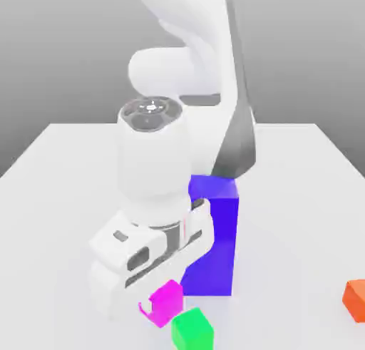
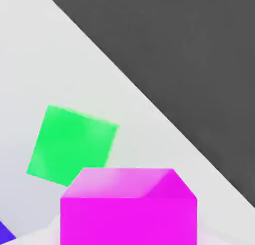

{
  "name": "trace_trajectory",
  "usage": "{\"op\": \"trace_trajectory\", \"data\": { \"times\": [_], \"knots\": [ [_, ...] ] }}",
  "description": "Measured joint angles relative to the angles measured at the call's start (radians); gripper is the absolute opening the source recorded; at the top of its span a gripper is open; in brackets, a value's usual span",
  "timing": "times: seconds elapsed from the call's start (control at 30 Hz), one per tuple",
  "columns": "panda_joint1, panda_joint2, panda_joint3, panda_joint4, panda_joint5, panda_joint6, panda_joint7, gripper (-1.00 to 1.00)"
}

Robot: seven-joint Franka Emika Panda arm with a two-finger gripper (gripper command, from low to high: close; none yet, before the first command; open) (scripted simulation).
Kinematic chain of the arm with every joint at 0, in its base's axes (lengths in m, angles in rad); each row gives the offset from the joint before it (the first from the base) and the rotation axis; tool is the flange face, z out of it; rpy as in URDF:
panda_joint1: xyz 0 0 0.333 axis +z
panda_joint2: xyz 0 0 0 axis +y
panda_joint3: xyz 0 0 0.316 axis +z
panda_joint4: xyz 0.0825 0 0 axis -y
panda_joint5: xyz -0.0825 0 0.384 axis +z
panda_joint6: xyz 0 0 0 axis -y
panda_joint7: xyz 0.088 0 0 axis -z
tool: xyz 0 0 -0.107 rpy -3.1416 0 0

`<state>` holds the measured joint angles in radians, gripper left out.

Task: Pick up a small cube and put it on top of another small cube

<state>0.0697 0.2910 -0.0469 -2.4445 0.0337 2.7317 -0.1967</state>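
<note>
The small cube is bright magenta and is held up above the front of the white table, just under the arm's white hand. My gripper is shut on the small cube, with the pale fingers hugging its two sides. In the hand view the same small cube looms close and square between the gripper's fingers. A green cube lies close to it, down on the table, a little nearer the front; the green cube rests flat on the white surface just past the magenta one.
A tall blue-violet block stands directly behind the hand, close to it. An orange cube lies at the exterior view's right edge. The table's edge runs diagonally near the green cube, with dark floor beyond.
</note>
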Motion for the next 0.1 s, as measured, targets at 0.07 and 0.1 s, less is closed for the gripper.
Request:
{"op": "trace_trajectory", "data": {
  "times": [0.07, 0.1],
  "knots": [
    [0.000, 0.000, 0.000, 0.000, 0.000, 0.000, 0.000, 1.00],
    [0.000, 0.000, 0.000, 0.000, 0.000, 0.000, 0.000, 1.00]
  ]
}}
